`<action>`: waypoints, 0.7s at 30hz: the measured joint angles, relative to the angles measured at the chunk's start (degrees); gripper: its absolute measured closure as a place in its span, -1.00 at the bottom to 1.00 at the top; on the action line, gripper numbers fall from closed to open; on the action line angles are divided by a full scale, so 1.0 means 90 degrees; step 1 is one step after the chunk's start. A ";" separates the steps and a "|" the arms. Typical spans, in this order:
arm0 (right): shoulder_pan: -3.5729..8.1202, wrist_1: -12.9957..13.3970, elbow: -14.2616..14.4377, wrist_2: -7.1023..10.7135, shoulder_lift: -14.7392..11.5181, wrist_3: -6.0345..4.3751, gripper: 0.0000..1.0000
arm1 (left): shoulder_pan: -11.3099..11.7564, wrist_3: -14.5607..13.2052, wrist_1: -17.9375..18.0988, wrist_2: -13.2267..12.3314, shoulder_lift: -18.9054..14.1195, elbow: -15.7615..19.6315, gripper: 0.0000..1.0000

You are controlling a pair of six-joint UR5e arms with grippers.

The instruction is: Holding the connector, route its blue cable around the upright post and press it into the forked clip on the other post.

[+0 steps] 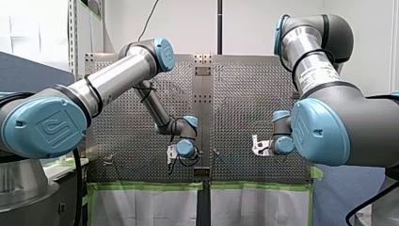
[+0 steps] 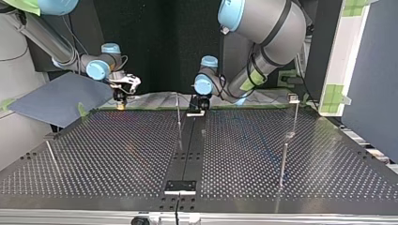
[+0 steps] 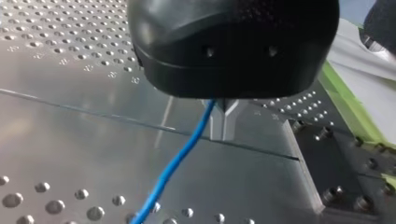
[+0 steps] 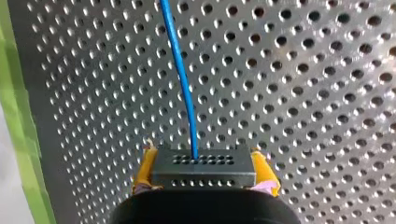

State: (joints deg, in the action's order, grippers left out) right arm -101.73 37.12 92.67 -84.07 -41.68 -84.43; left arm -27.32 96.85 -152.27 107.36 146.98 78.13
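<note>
In the right wrist view, my right gripper (image 4: pixel 201 173) is shut on a grey connector block (image 4: pixel 203 167), its yellow pads (image 4: pixel 145 169) pressing on both sides. The blue cable (image 4: pixel 183 79) leaves the connector's face and runs ahead over the perforated plate. In the left wrist view, my left gripper (image 3: pixel 224 122) has its metal fingers pressed together on the blue cable (image 3: pixel 180 156), which trails down towards the plate. In the top view, my right gripper (image 2: pixel 121 97) hangs at the far left and my left gripper (image 2: pixel 199 106) near the middle. A thin upright post (image 2: pixel 178 115) stands beside it.
Another post (image 2: pixel 294 115) with a small head stands at the top view's right, a shorter one (image 2: pixel 283 164) in front of it and a leaning one (image 2: pixel 51 157) at the left. Green tape (image 3: pixel 348 107) edges the plate. A dark centre strip (image 2: pixel 187 154) splits the table.
</note>
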 joint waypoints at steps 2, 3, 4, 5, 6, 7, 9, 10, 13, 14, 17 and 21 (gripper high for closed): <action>0.0016 0.0003 -0.0015 -0.0141 0.0003 0.0056 1.00 | 0.0012 0.0066 0.0004 -0.0070 0.0000 -0.0001 1.00; 0.0025 0.0005 -0.0019 -0.0199 0.0004 0.0078 1.00 | 0.0016 0.0090 0.0006 -0.0097 0.0000 -0.0002 1.00; 0.0033 0.0007 -0.0025 -0.0253 0.0006 0.0102 1.00 | 0.0021 0.0122 0.0011 -0.0127 0.0000 -0.0005 1.00; 0.0042 0.0011 -0.0033 -0.0325 0.0007 0.0132 1.00 | 0.0026 0.0152 0.0017 -0.0146 0.0000 -0.0005 1.00; 0.0048 0.0015 -0.0041 -0.0379 0.0009 0.0155 1.00 | 0.0033 0.0183 0.0025 -0.0164 0.0000 -0.0005 1.00; 0.0052 0.0021 -0.0052 -0.0430 0.0012 0.0175 1.00 | 0.0043 0.0225 0.0034 -0.0194 0.0000 -0.0008 1.00; 0.0057 0.0038 -0.0075 -0.0547 0.0019 0.0210 1.00 | 0.0060 0.0292 0.0043 -0.0255 0.0000 -0.0014 1.00; 0.0060 0.0046 -0.0085 -0.0597 0.0021 0.0219 1.00 | 0.0072 0.0342 0.0047 -0.0297 0.0000 -0.0017 1.00; 0.0065 0.0061 -0.0120 -0.0759 0.0027 0.0248 1.00 | 0.0116 0.0465 0.0056 -0.0372 0.0000 -0.0021 1.00; 0.0066 0.0067 -0.0133 -0.0823 0.0031 0.0267 1.00 | 0.0129 0.0496 0.0060 -0.0388 0.0000 -0.0024 1.00; 0.0070 0.0059 -0.0174 -0.0981 0.0074 0.0353 1.00 | 0.0173 0.0596 0.0088 -0.0440 0.0001 -0.0031 1.00; 0.0070 0.0044 -0.0205 -0.1181 0.0133 0.0413 1.00 | 0.0219 0.0680 0.0108 -0.0486 0.0001 -0.0038 1.00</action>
State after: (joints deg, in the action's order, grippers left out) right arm -101.11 37.52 90.83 -94.70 -40.48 -80.72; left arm -25.35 102.97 -151.30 102.98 146.99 77.79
